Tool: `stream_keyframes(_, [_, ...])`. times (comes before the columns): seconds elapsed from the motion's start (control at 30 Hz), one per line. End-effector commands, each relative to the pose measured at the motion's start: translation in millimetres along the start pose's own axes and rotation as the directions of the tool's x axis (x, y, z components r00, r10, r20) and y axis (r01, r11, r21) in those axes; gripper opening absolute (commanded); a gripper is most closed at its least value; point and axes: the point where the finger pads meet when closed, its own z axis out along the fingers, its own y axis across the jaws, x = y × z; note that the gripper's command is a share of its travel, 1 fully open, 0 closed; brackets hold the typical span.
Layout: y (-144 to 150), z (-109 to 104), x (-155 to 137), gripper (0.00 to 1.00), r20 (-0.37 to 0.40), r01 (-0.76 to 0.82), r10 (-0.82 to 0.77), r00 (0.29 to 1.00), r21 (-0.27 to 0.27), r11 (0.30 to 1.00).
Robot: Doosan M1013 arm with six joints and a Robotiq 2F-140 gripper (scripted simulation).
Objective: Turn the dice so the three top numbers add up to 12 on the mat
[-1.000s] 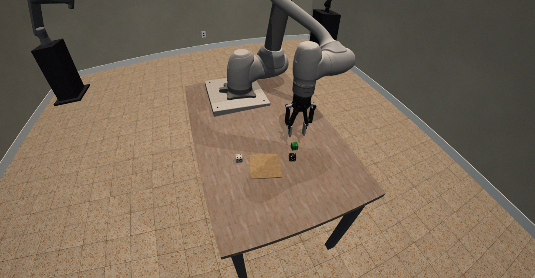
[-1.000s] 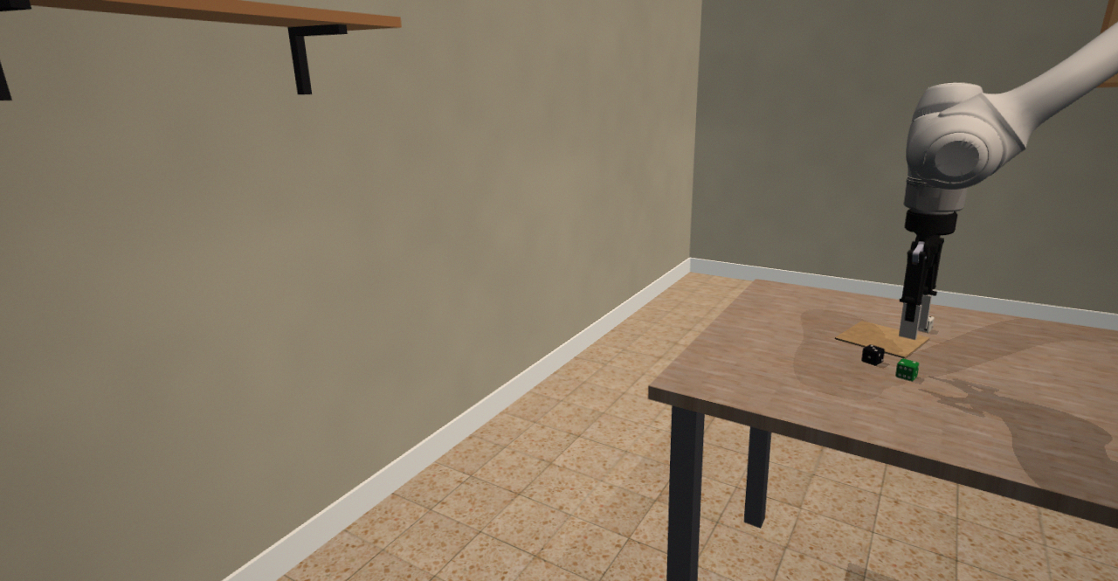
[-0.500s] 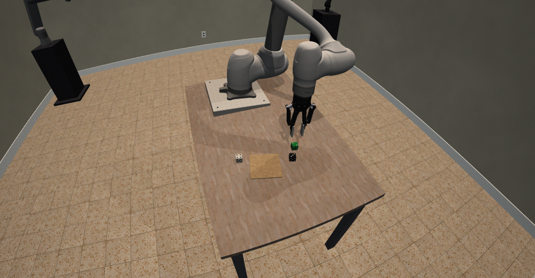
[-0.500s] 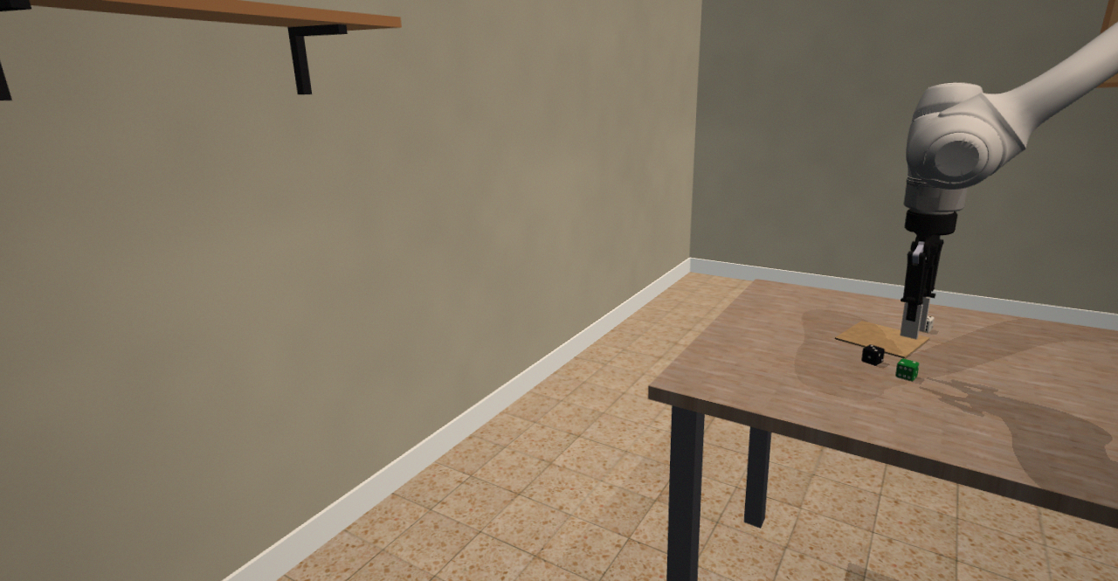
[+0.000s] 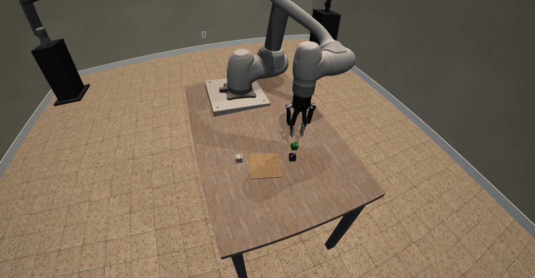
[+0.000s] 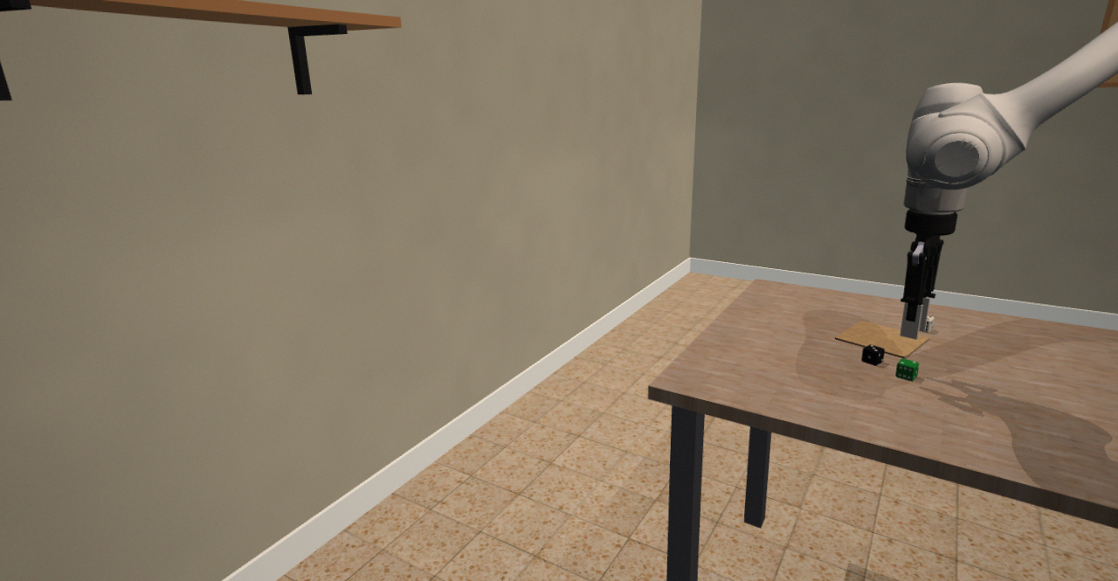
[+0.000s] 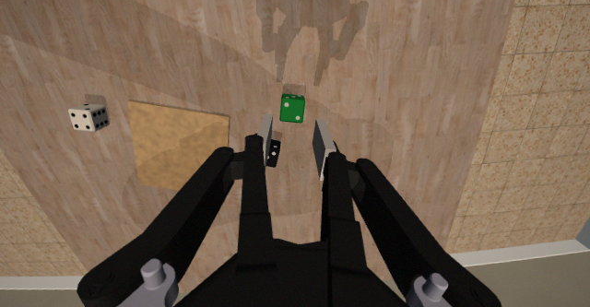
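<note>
Green die (image 5: 294, 146) (image 6: 907, 370) (image 7: 292, 109) sits on the wood-grained desk (image 5: 299, 209) (image 6: 742, 358) (image 7: 415, 90) at two o'clock from the tan mat (image 5: 265, 166) (image 6: 875, 336) (image 7: 175, 141) in the top view, two pips up. The black die (image 5: 292, 156) (image 6: 872, 355) (image 7: 274, 154) lies between two and three, the white die (image 5: 238, 158) (image 6: 928, 324) (image 7: 89, 118) between nine and ten (all three off the mat). Partly open, the jaws hang above the desk, gripping nothing. Speckled tile floor (image 5: 112, 164) (image 6: 547, 515) (image 7: 544, 90) meets drab walls (image 5: 112, 18) (image 6: 469, 186) (image 7: 530, 284); a wooden shelf (image 6: 195, 6) shows at ten o'clock in the exterior view.
</note>
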Motion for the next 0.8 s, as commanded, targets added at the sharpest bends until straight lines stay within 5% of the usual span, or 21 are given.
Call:
stream_keyframes(0.0, [0.0, 0.5, 0.0, 0.28, 0.0, 0.0, 0.0, 1.0, 0.0, 1.0])
stream_keyframes(0.77, [-0.3, 23.2, -0.1, 0.28, 0.0, 0.0, 0.0, 1.0, -0.001, 1.0])
